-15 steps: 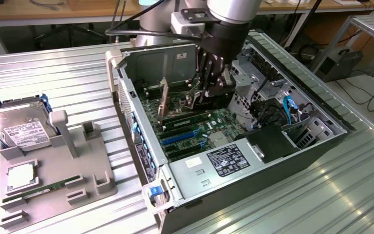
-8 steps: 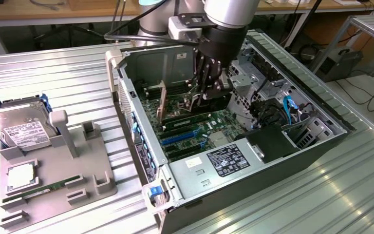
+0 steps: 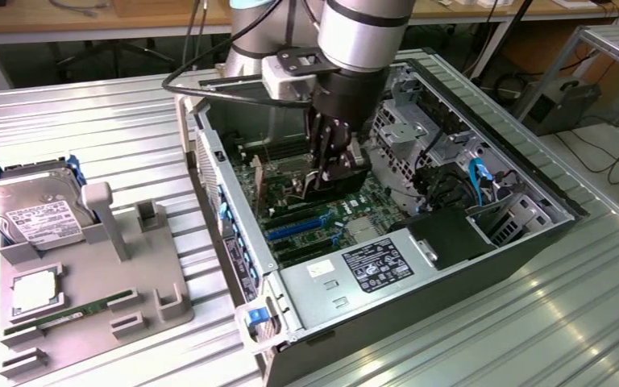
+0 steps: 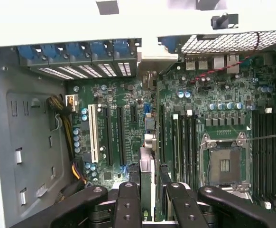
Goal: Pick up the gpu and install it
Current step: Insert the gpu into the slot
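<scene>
Work surface: my arm reaches over a ribbed grey metal table (image 3: 94, 121) that carries everything below.
Computer case: an open black and silver tower case (image 3: 525, 230) lies on its side, its green motherboard (image 4: 128, 97) facing up.
Arm: my silver and black arm (image 3: 358, 36) comes down into the middle of the case opening.
Fixture: a grey plastic parts tray (image 3: 164, 302) sits on the table at the exterior view's left, well apart from the case.
Power supply: a silver box with a white label (image 3: 369, 270) fills the near end of the case.
Hard drive: a silver drive with a white label (image 3: 41, 216) stands tilted in the tray.
Gpu: the thin black card (image 3: 312, 187) hangs edge-down in my grip, just above the motherboard, near the black expansion slots (image 4: 113, 135). In the wrist view its edge (image 4: 146, 178) runs between my fingers.
Gripper: my black gripper (image 3: 331, 179) is clamped on the gpu, fingers (image 4: 128, 204) pressed to either face.
Obstructions: blue slot latches (image 4: 71, 50) line the case wall just beside the slots; the empty CPU socket (image 4: 223, 164) lies to the other side of the card.
Memory stick: a long narrow green stick (image 3: 73, 313) lies in the tray.
</scene>
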Controlling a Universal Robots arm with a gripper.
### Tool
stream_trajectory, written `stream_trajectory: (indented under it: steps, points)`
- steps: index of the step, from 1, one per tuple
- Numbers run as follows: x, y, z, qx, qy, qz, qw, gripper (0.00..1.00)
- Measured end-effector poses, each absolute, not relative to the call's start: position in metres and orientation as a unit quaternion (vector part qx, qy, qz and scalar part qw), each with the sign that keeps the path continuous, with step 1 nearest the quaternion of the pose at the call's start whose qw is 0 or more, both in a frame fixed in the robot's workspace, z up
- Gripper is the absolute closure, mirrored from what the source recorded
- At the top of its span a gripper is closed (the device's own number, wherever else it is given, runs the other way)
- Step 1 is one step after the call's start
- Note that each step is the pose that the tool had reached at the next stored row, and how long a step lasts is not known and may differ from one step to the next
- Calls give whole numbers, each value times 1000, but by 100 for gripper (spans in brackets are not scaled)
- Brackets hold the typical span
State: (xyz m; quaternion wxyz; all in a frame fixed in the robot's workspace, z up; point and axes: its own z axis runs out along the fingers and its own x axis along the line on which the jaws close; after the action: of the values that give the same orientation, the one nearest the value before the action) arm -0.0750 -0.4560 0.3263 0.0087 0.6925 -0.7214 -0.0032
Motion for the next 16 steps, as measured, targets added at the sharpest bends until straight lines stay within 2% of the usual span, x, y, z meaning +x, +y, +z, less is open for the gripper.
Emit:
stream_trajectory:
  steps: [2,4,6,7,10,16]
  points:
    - [-80,-456,318,696,-718,-3,9,74]
    - [-88,-456,288,699,-715,-3,9,74]
    - [-88,-450,276,714,-700,-1,11,74]
    - [-88,-450,262,712,-702,-7,17,74]
    - [-85,-450,272,710,-704,-13,22,74]
    - [-86,-451,259,703,-711,-16,30,74]
